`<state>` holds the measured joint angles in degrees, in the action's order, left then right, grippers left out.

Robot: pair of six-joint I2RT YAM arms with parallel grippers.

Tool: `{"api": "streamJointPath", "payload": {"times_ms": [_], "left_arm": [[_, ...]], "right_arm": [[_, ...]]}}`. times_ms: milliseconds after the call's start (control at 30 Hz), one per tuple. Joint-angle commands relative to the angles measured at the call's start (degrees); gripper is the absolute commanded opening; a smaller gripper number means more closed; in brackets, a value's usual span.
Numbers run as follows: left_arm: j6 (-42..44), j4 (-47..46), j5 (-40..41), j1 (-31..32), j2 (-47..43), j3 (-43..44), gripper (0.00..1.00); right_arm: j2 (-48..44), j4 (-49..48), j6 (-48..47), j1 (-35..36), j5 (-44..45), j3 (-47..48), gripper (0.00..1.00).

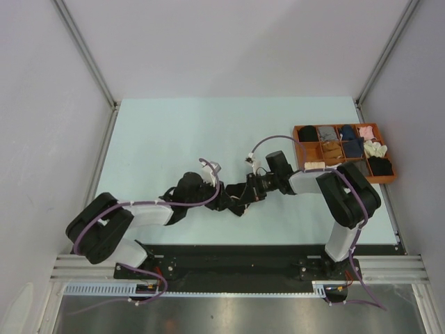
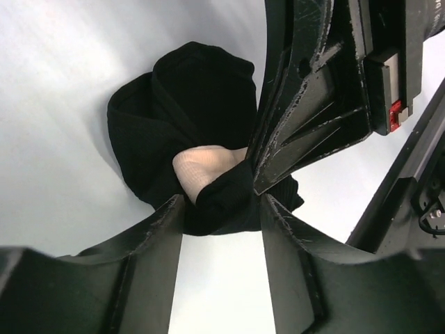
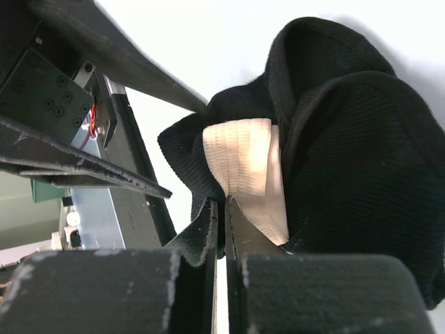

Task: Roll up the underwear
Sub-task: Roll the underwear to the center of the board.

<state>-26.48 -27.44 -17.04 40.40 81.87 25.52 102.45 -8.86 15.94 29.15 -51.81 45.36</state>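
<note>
Left tool (image 2: 222, 209), at the bottom of its wrist view, is closing on a wad of the black brief (image 2: 188, 104). Its fingers are standing part-way apart, and the fabric is lying between and beyond their tips, not yet pinched. From there the brief is bunching upward and toward the upper left of the frame, lying loose on the pale counter (image 2: 62, 104). A patch of the beige waistband (image 2: 205, 163) is showing just above the fingers.

Right tool (image 3: 224, 209) is reaching in from the upper right of the left wrist view, its tip touching the same wad. In its own view its fingers are nearly together and are nipping a thin black edge beside the waistband, with the bulk of the cloth lying to the right.

Seen from above, both tools are meeting at mid-frame with the brief between them, so neither is nearer. Rolling, as I judge it, is depending on this shared spot.

Further right, the orange tray (image 1: 386, 179) is sitting well apart.
</note>
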Motion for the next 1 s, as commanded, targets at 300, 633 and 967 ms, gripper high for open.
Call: {"api": "streamJointPath", "payload": {"times_ms": [300, 633, 967], "left_arm": [[-1.9, 7.5, 3.8, 0.6, 9.2, 10.4, 0.00], [-4.9, 11.4, 2.1, 0.6, 13.3, 15.2, 0.00], [-6.8, 14.0, 1.9, 0.6, 14.6, 17.5, 0.00]], "right_arm": [[-2.1, -2.0, 1.5, -2.9, 3.7, 1.5, 0.41], [-9.5, 3.1, -2.3, -3.0, 10.1, 1.5, 0.71], [-13.3, 10.3, -8.0, 5.5, 24.9, 1.5, 0.73]]}}
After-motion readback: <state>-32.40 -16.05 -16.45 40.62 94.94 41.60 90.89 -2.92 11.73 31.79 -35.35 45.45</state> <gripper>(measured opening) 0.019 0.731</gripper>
